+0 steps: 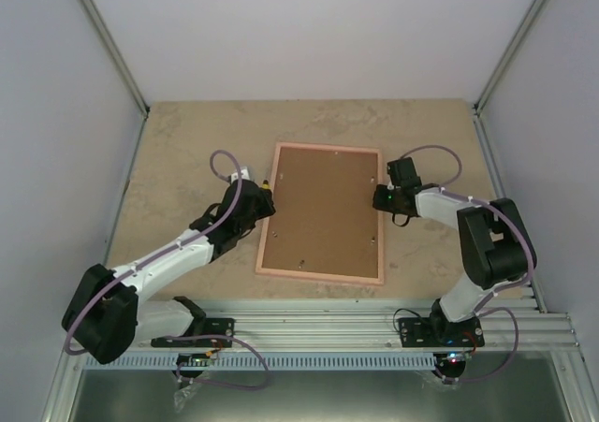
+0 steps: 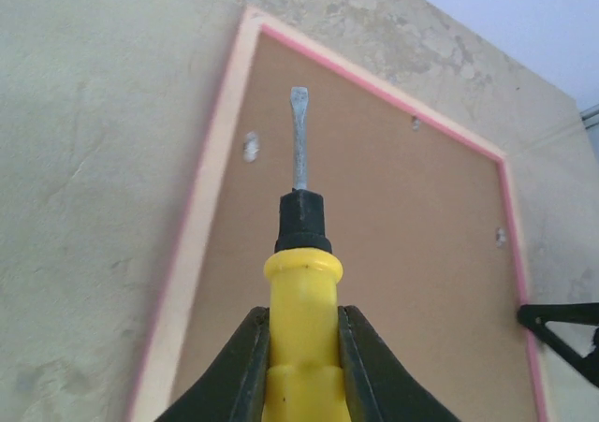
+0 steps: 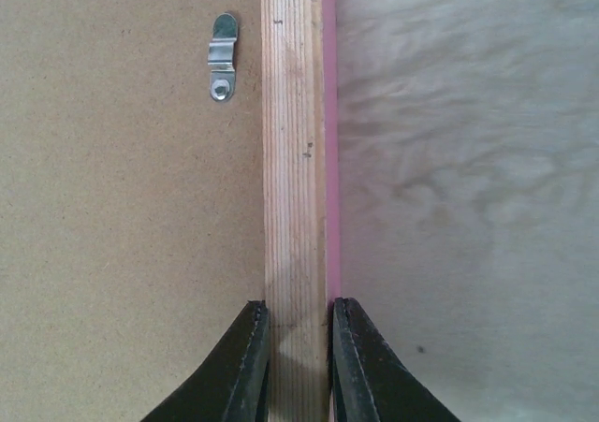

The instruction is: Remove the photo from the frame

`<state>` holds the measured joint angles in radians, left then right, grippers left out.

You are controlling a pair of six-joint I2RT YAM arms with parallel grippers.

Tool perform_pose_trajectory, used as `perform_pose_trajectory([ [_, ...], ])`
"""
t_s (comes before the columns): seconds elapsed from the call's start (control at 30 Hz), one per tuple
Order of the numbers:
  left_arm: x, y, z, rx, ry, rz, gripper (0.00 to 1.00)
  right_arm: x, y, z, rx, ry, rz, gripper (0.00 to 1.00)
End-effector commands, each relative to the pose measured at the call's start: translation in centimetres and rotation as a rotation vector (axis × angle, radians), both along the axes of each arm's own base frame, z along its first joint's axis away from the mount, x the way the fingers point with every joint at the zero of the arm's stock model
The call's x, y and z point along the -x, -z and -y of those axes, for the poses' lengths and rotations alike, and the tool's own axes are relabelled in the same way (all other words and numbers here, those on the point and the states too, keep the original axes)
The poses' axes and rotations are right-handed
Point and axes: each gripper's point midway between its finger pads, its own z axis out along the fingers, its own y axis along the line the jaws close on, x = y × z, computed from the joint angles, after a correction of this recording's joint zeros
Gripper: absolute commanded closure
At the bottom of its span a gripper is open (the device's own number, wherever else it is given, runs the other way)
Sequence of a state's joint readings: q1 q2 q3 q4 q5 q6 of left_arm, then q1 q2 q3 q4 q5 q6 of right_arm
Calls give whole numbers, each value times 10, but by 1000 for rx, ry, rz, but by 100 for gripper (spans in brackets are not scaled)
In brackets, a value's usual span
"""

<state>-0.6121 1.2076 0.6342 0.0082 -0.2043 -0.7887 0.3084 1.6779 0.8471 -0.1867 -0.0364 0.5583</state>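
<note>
The pink frame [image 1: 321,274] lies face down on the table, its brown fibreboard back [image 1: 323,211] up. The photo is hidden under the back. My left gripper [image 1: 251,200] is shut on a yellow-handled screwdriver [image 2: 301,282] at the frame's left edge. Its flat blade [image 2: 299,132] points over the back near a metal clip [image 2: 250,146]. My right gripper [image 1: 381,198] is shut on the frame's right rail [image 3: 295,160], one finger on the inner side, one on the pink outer side. A metal turn clip [image 3: 222,57] sits on the back beside that rail.
The frame lies on a beige mottled tabletop [image 1: 178,151] enclosed by white walls. More small clips [image 2: 499,237] dot the back's edges. My right gripper's fingers [image 2: 562,328] show at the frame's far rail in the left wrist view. An aluminium rail [image 1: 328,324] runs along the near edge.
</note>
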Motion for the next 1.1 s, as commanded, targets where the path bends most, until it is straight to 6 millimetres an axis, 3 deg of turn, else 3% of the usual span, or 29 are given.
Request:
perform_pose_trajectory([
  [0.0,10,12,-12,-45,2,-17,100,25,20,26,42,104,-109,84],
  [0.17,15,9,-15,-50,15,2,100,38,8,20,9,49,-95,61],
  [0.33,17,3,-17,-64,21,20,100,63,-4,18,0,-23,-108,45],
  [0.73,22,-5,-13,-42,60,39,100,152,5,-15,-53,-204,-229,35],
  [0.9,22,-2,-8,-34,82,28,100,176,-11,-62,-172,-322,-214,35],
  [1.07,23,-2,-7,-32,86,27,100,185,-23,-112,-237,-423,-200,35],
])
